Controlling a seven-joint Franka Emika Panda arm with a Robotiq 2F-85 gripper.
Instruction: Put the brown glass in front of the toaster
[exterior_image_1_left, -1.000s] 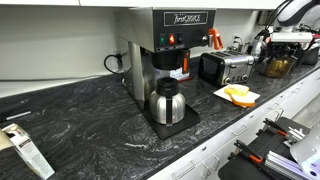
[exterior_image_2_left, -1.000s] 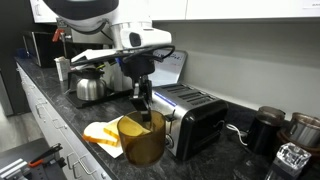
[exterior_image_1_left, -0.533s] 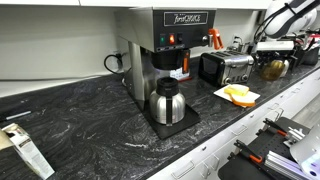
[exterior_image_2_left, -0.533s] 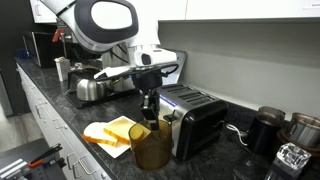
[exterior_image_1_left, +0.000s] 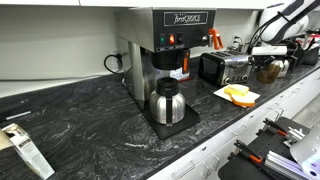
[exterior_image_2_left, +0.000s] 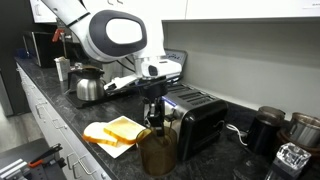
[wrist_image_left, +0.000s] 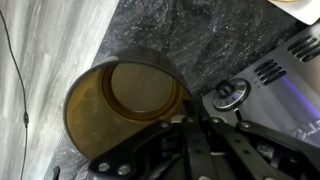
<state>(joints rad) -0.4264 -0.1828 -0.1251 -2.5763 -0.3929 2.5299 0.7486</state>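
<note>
The brown glass (exterior_image_2_left: 157, 154) is a translucent amber tumbler, held upright by its rim just above the dark counter, right beside the near end of the toaster (exterior_image_2_left: 196, 116). My gripper (exterior_image_2_left: 155, 119) comes down from above and is shut on the glass's rim. In an exterior view the glass (exterior_image_1_left: 267, 70) hangs to the right of the toaster (exterior_image_1_left: 226, 67). In the wrist view I look down into the glass (wrist_image_left: 122, 100); my gripper (wrist_image_left: 188, 118) pinches its rim, and the toaster's knob and slotted face (wrist_image_left: 255, 85) lie to the right.
A white plate with yellow slices (exterior_image_2_left: 113, 131) lies beside the glass. A metal kettle (exterior_image_2_left: 89, 86) stands behind. A black coffee brewer (exterior_image_1_left: 165, 45) holds a steel carafe (exterior_image_1_left: 166, 102). A dark jar (exterior_image_2_left: 265, 129) stands past the toaster. The counter edge (exterior_image_2_left: 60, 130) runs close by.
My gripper has carried the brown glass lower and along the counter toward the toaster's end; the arm has swung with it. Nothing else has moved.
</note>
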